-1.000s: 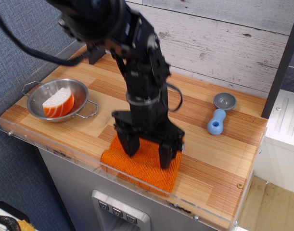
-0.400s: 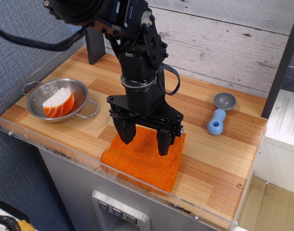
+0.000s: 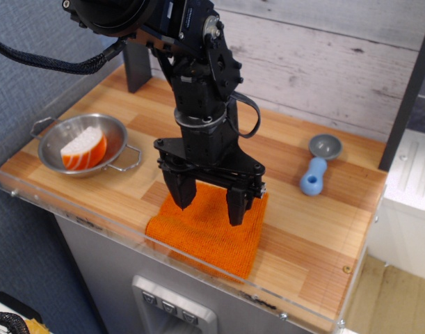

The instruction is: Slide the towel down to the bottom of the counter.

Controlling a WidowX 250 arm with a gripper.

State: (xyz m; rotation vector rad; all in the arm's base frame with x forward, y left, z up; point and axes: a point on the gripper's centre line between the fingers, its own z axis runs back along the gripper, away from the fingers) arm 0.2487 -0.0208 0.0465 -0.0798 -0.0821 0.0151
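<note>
The bright orange towel (image 3: 202, 233) lies flat on the striped wood counter (image 3: 316, 229), its near edge against the clear acrylic rim at the front. My black gripper (image 3: 209, 209) hangs straight over the towel's far half. Its two fingers are spread apart with nothing between them. The tips are just above the cloth or barely touching it; I cannot tell which. The arm hides the towel's far edge.
A steel bowl (image 3: 59, 142) with an orange-and-white slice toy (image 3: 85, 148) stands at the left. A blue and grey scoop (image 3: 315, 170) lies at the right. A dark post (image 3: 137, 66) stands at the back left. A white plank wall runs behind.
The gripper has risen and moved slightly back from the towel since a second ago, and has held still for the last half second. The towel stays at the front rim.
</note>
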